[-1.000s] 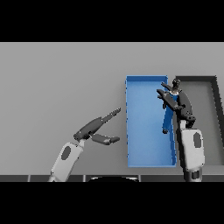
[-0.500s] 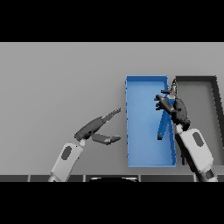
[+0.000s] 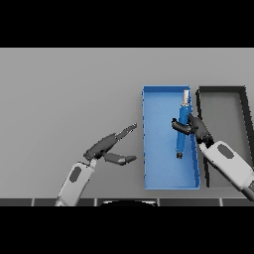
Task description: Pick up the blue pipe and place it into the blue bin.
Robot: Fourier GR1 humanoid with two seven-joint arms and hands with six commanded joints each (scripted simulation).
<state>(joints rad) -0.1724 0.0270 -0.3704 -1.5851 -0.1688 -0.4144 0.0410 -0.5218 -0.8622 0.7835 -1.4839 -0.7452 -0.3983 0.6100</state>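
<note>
Blue pipe (image 3: 182, 130): over the blue bin's (image 3: 161, 178) right side, lengthwise.
Right hand (image 3: 193, 127): my fingers curl round its middle.
Left hand (image 3: 106, 149): relaxed, beside bin.
Left: release.

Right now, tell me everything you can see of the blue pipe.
The blue pipe is a slim blue rod with a pale, whitish cap at its far end. It lies lengthwise over the right side of the blue bin, near the right wall. The right hand has its fingers curled round its middle. Whether it rests on the floor is unclear.
</note>
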